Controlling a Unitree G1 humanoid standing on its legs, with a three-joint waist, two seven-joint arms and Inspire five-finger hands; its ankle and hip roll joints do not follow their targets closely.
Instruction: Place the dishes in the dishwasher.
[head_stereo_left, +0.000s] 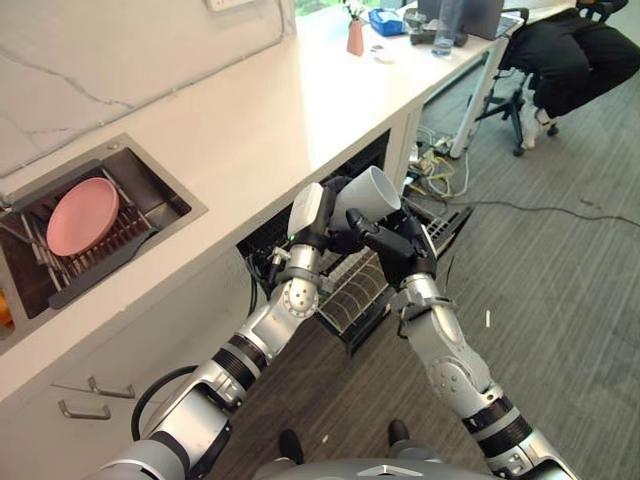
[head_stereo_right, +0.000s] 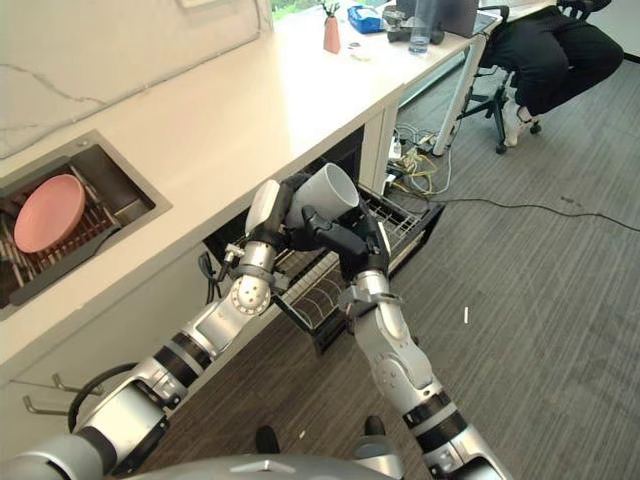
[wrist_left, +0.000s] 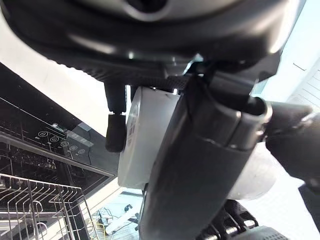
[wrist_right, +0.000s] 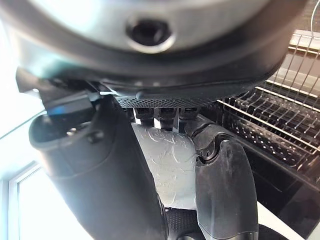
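Above the pulled-out dishwasher rack, both hands meet on a grey cup, tilted with its mouth up and to the right. Left hand has fingers curled around the cup's base end; right hand holds its fingers and thumb open at the cup's side. Over in the sink, a pink plate lies in the drying rack on the white counter.
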